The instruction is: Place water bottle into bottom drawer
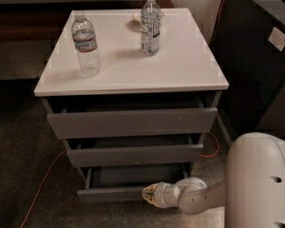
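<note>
Gripper point(147, 194): bottom centre, fingers drawn together, empty, at the bottom drawer point(109, 194) front.
Bottom drawer: pulled out.
Water bottle point(85, 45): upper left, upright on cabinet top point(180, 65).
Handling: likely light, thin-walled, slick; grasp ribbed mid-body gently.

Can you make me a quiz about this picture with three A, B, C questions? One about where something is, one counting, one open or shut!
1. Where is the pincer? A high in the air; B low, at the front of the bottom drawer; C behind the wall.
2. How many bottles stand on the white cabinet top? A one; B two; C four.
3. The bottom drawer is: A pulled open; B fully shut; C lying on the floor.
Answers: 1 B, it sits right by that drawer's front edge. 2 B, the water bottle and the taller bottle. 3 A, its grey inside shows.
</note>
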Robot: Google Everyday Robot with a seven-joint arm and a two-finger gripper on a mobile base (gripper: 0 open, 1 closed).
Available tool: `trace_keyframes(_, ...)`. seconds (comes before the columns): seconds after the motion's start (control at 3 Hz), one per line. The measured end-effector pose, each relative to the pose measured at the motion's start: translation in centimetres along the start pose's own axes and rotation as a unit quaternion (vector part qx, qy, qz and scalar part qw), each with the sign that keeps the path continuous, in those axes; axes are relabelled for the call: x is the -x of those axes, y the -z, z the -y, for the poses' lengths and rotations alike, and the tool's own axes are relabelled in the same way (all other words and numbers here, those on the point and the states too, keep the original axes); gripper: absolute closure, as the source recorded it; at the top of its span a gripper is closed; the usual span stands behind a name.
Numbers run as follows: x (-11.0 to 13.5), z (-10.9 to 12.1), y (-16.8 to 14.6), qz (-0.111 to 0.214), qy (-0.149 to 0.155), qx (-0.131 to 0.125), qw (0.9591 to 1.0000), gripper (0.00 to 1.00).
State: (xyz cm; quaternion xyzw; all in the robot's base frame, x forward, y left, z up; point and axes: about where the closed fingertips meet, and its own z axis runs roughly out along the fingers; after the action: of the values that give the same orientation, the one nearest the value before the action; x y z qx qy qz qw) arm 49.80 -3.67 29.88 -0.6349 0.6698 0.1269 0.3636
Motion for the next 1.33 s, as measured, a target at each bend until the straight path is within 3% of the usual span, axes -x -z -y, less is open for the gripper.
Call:
trace_keyframes(0.33, -1.0, 1.0, -0.7, -0.004, -0.009, -0.004, 0.9999, 0.99)
trace_keyframes(1.33, -5.8, 6.1, -4.9, 0.013, -0.034, -0.003, 0.9993, 1.00)
